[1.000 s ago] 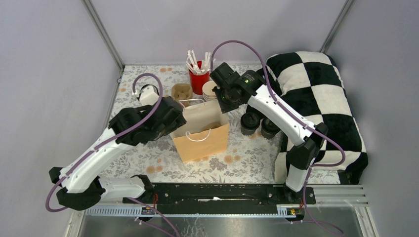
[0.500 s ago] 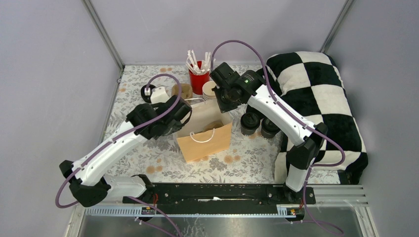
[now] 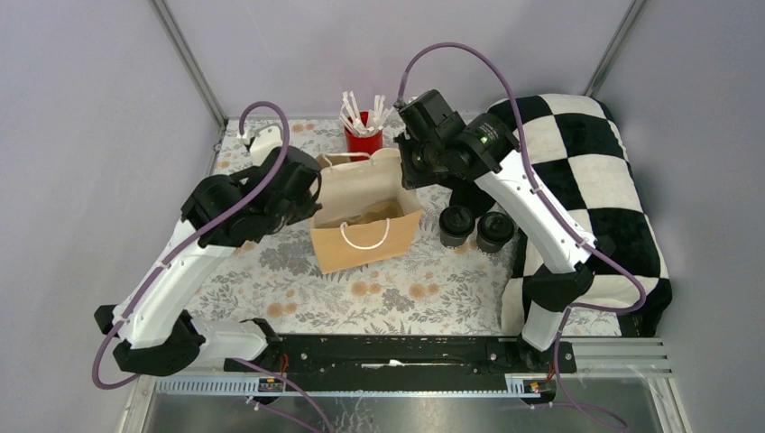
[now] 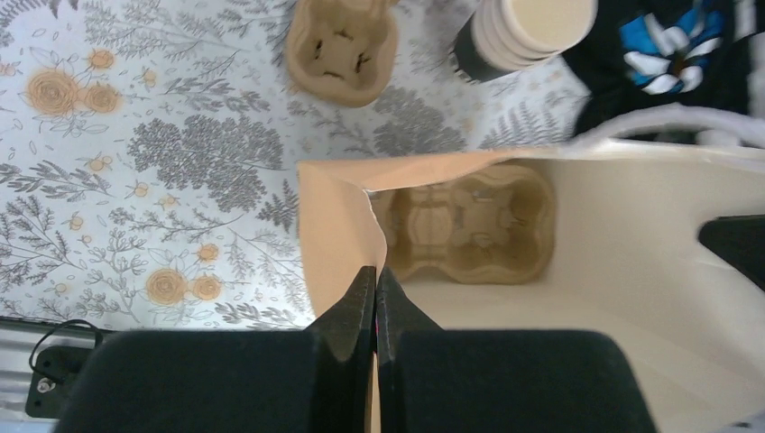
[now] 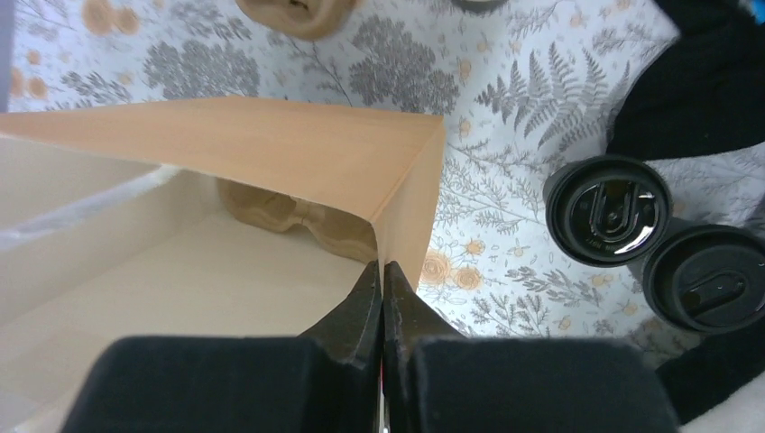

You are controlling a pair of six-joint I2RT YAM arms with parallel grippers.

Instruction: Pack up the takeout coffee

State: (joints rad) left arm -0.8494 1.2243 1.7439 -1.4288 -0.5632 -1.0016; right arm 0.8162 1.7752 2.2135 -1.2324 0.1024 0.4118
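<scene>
Takeout coffee (image 5: 609,209) stands on the table as two alike small cups. Each has a round black plastic lid with a raised rim and a moulded sip slot, and both look dark from above. The second cup (image 5: 713,278) sits just right of the first and a little nearer, so close that the lids seem to touch. Both are upright on the floral tablecloth (image 3: 424,289), right of the paper bag (image 3: 365,245) and hard against the near-left edge of the checkered cushion (image 3: 577,180), below the right arm.

The tan bag is held open off the table just left of the cups, its white cord handle hanging over the near face. A moulded cardboard carrier (image 4: 469,221) lies in its bottom, with its cup wells up.

The right gripper (image 5: 382,275) has its jaws pinched together on the bag's right rim at a corner fold. The left gripper (image 4: 376,284) is clamped the same way on the left rim.

Past the bag's far side lie a spare carrier (image 4: 343,45), a stack of lidless cream cups (image 4: 532,27) and a red cup of white sticks (image 3: 363,135).
</scene>
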